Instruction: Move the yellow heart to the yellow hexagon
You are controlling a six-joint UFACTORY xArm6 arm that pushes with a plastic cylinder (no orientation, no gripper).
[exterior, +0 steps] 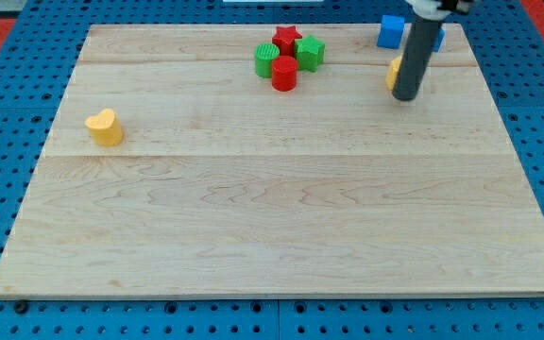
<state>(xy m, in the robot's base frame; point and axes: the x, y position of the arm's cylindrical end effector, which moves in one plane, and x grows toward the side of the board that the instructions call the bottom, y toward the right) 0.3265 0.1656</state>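
Note:
The yellow heart (105, 127) lies near the view's left edge of the wooden board. The yellow hexagon (394, 72) is at the view's upper right, mostly hidden behind my rod. My tip (406, 96) rests on the board just to the lower right of the hexagon, touching or nearly touching it. The heart is far to the left of my tip, across most of the board.
A cluster of a red star (286, 38), a green block (311, 52), another green block (265, 60) and a red cylinder (283, 74) sits at the top centre. A blue block (391, 31) lies at the top right, another blue piece (439, 36) behind the rod. The board (272, 208) lies on a blue pegboard.

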